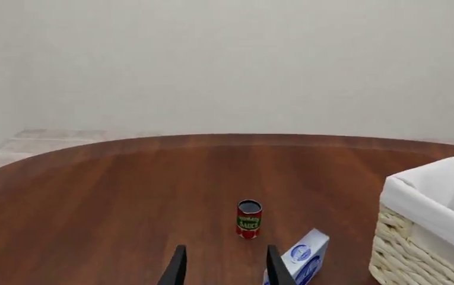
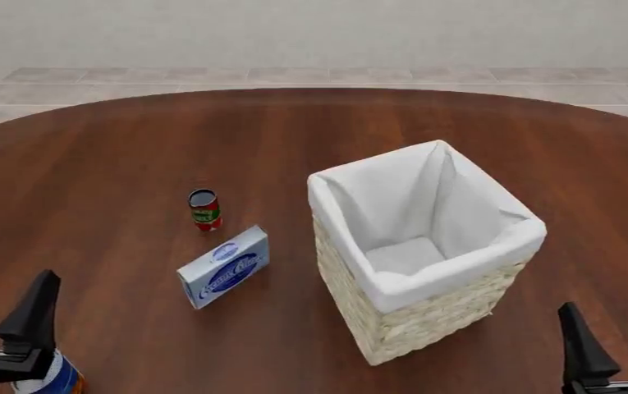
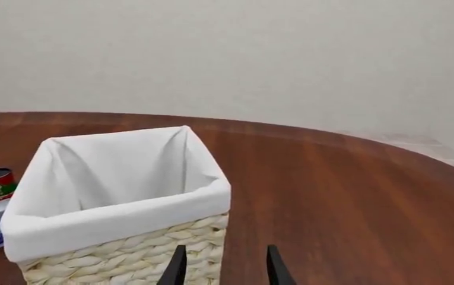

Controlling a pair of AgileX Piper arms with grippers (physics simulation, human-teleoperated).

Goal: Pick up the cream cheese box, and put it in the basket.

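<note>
Nothing of the task is done yet, as I judge it. Cream cheese box point(image 2: 224, 267) lies flat on the table point(image 2: 94, 156), left of centre in the front view, untouched and apart from everything. Just above it in that frame stands the small red-and-green can point(image 2: 204, 209), near but not touching. To the right of the box, taking up the middle right of the frame, stands the basket point(image 2: 424, 263), upright, its white lining showing nothing inside.

My left gripper point(image 2: 2, 308) sits at the lower left corner of the front view, fingers spread with nothing between them; below it a blue-and-orange can point(image 2: 48, 379) peeks out at the bottom edge. My right gripper point(image 2: 611, 332) waits at the lower right corner, likewise spread and holding nothing. Both are well apart from the box.

From my left wrist view the box point(image 1: 302, 256) shows low in the frame, beside one finger, with the can point(image 1: 249, 219) further off.

All is left to do: reach the box, close on it, lift it, carry it over the basket rim and let go. The left arm looks the nearer one.
</note>
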